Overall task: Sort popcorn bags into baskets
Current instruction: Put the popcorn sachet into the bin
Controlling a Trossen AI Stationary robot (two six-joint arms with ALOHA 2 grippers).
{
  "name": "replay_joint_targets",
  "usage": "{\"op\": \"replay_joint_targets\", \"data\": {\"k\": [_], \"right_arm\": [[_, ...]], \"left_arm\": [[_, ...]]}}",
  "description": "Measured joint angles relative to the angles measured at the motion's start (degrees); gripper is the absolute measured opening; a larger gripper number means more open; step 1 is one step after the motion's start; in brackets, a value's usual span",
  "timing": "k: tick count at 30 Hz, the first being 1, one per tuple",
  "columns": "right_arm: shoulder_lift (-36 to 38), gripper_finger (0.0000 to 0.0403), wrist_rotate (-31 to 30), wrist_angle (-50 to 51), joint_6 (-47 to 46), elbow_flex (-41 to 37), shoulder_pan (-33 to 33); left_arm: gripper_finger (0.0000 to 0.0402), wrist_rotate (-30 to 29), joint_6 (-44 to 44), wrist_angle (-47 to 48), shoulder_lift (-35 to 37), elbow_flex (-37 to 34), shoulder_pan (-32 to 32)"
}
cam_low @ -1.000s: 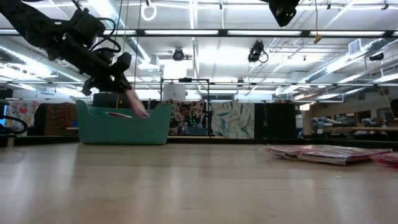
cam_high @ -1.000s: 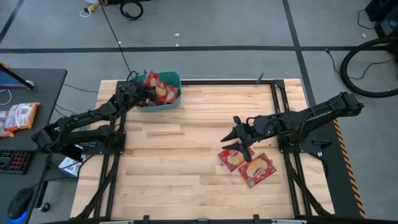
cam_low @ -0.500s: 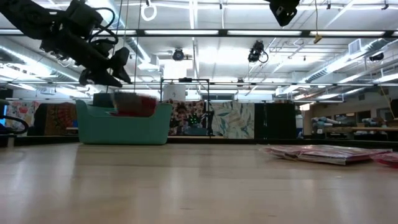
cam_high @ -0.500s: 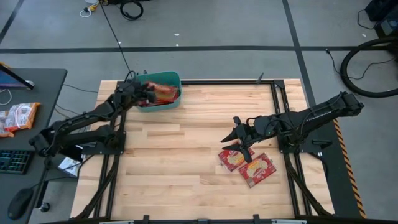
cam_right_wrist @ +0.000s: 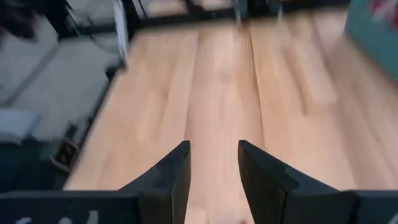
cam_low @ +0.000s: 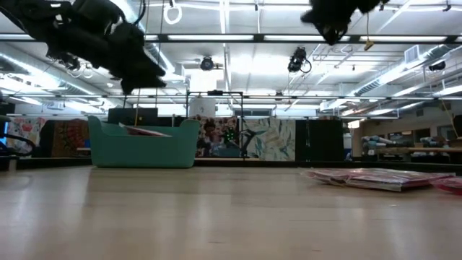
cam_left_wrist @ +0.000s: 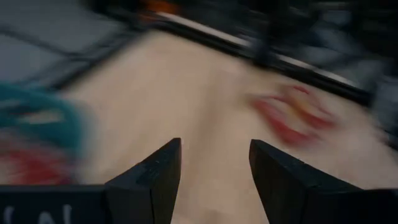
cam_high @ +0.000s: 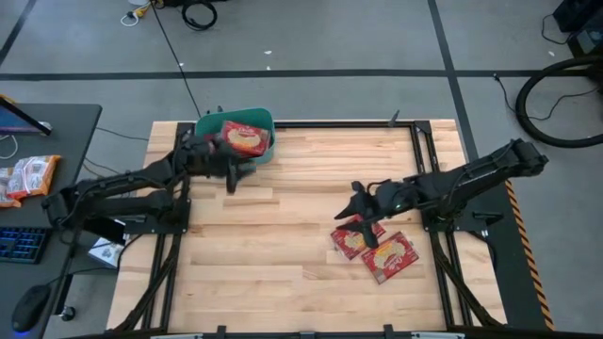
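Observation:
The teal basket [cam_high: 268, 121] [cam_low: 144, 152] stands at the table's far left corner. A red popcorn bag [cam_high: 243, 139] lies flat on top of its contents, and its edge [cam_low: 144, 131] pokes just over the rim. Two more red bags [cam_high: 354, 241] [cam_high: 389, 256] [cam_low: 375, 177] lie flat on the wood at the right. My left gripper [cam_high: 233, 179] [cam_low: 141, 72] [cam_left_wrist: 214, 168] hangs open and empty just near of the basket. My right gripper [cam_high: 358, 221] [cam_right_wrist: 213, 165] hovers open above the two bags, touching nothing.
Black frame rails [cam_high: 415, 151] run along the table's far and side edges. Bare wood [cam_high: 283, 235] fills the middle and near part of the table. A side desk at the left carries more packets [cam_high: 28, 174] and a keyboard [cam_high: 24, 243].
My left gripper held a red bag over the basket, let it go, and the bag dropped to lie flat in the basket. The gripper then swung away from the basket toward the table's near and right side.

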State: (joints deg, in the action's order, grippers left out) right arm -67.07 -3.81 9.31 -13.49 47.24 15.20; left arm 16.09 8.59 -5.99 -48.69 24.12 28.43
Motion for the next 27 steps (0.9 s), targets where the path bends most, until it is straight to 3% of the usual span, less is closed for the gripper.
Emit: {"op": "replay_joint_targets", "data": {"k": [3, 9, 13, 19, 27], "right_arm": [[-3.9, 0.0138, 0.0, 2.2, -1.7, 0.0, 1.0], [-10.0, 0.0138, -1.9, 6.4, -2.7, 0.0, 5.2], [-13.6, 0.0138, -6.3, 11.3, -1.5, 0.7, 9.3], [-19.9, 0.0138, -16.4, 25.0, -1.6, 4.6, 16.1], [-25.9, 0.0156, -17.2, 33.3, -2.0, 5.2, 19.6]], "left_arm": [[0.0194, 1.9, -0.3, -0.3, 0.0, 0.0, -6.2], [0.0194, -8.1, 1.1, -1.5, 0.0, 0.0, -16.8], [0.0194, -11.2, 2.6, -3.2, 0.0, 0.0, -21.6], [0.0194, -15.6, 2.7, -3.7, 0.0, 0.0, -25.2], [0.0194, -17.2, 2.8, -3.7, 0.0, 0.0, -25.5]]}}
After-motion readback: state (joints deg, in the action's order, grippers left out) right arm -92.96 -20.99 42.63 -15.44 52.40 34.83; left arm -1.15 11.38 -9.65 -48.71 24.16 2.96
